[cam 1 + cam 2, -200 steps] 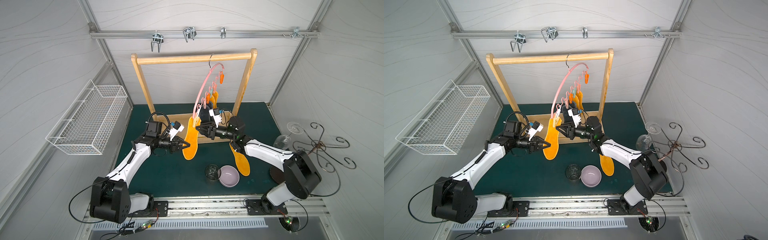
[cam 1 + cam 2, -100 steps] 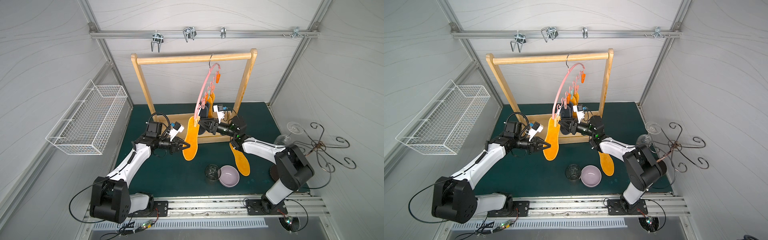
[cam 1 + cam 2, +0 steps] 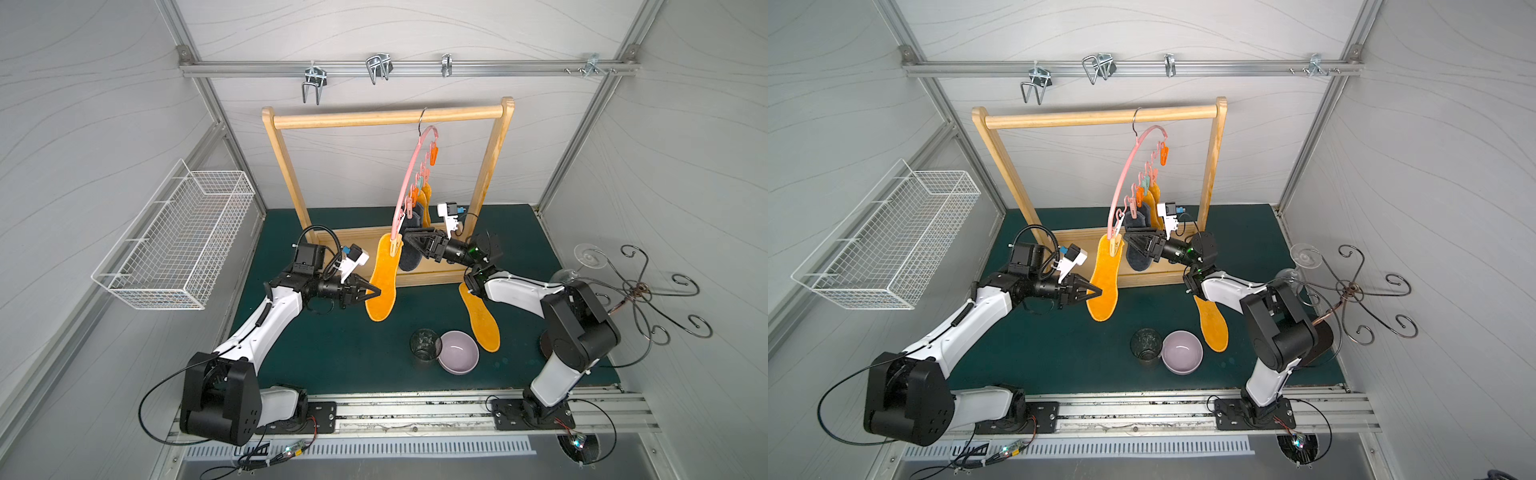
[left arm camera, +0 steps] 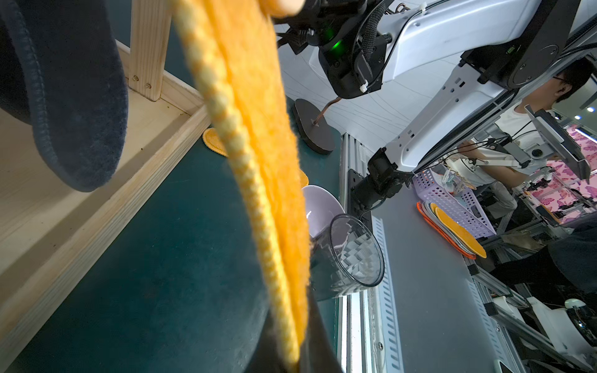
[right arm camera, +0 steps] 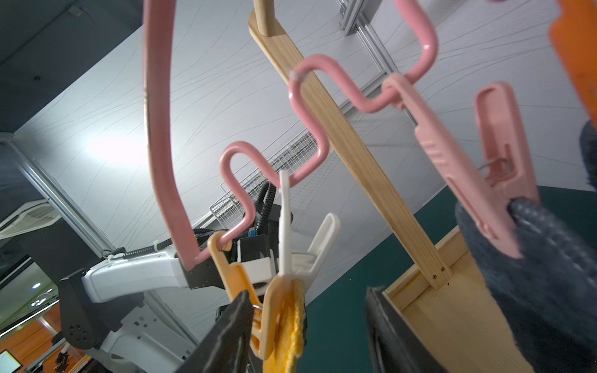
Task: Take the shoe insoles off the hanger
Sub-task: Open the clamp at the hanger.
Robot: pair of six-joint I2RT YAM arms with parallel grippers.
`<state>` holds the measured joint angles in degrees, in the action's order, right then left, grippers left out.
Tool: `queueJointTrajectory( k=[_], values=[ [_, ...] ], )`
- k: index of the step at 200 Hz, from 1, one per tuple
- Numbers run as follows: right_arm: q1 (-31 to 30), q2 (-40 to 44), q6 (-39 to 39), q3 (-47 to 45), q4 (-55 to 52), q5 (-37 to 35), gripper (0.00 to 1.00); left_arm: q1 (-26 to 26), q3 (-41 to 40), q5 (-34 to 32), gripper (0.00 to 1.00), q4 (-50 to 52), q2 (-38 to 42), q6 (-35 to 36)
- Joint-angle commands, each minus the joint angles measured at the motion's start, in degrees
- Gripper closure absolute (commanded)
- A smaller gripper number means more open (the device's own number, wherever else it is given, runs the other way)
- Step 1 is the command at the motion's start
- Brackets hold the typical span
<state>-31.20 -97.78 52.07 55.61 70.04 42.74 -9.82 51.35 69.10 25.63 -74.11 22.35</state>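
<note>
The left fingers (image 3: 362, 291) pinch the low edge of the orange insole (image 3: 384, 282) hanging lengthwise down, while the right fingers (image 5: 226, 336) stand parted just to the right of the clothespin (image 5: 245, 281) at its top.

Wooden rack (image 3: 386, 117), wire basket (image 3: 178, 245), glass (image 3: 424, 345), lilac bowl (image 3: 459, 357)

Bright, even light in both top views, shadows soft, walls (image 3: 685, 166) bowed toward the frame edges. Right ahead of my left claw (image 4: 290, 355) the mustard insole (image 4: 258, 145) smears out of focus. Beyond my right claw (image 5: 307, 339), a white glare patch (image 5: 109, 148) blooms.
</note>
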Motion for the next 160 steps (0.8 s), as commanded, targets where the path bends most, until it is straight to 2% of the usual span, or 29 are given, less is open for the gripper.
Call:
queueJointTrajectory(
  k=[1, 43, 106, 139, 160],
  values=[
    [0.4, -1.4, 1.7, 2.8, 2.9, 1.2, 0.41, -0.1, 0.5, 1.2, 1.0, 0.5, -0.4, 1.5],
    [0.3, -3.7, 3.3, 6.9, 2.6, 2.8, 0.41, -0.1, 0.9, 0.9, 1.0, 1.2, -0.4, 1.9],
    [-0.8, -5.2, 1.6, 8.7, 0.3, 1.6, 0.41, -0.1, 1.1, 0.3, 1.0, 2.6, -0.8, 3.3],
    [-1.6, -6.7, 2.0, 11.2, -0.7, 1.9, 0.45, -0.1, 1.5, -0.2, 1.0, 3.3, -1.2, 3.7],
    [-1.7, -7.4, 2.1, 11.4, -0.3, 1.5, 0.51, -0.1, 1.6, -0.4, 1.0, 3.6, -1.3, 4.1]
  ],
)
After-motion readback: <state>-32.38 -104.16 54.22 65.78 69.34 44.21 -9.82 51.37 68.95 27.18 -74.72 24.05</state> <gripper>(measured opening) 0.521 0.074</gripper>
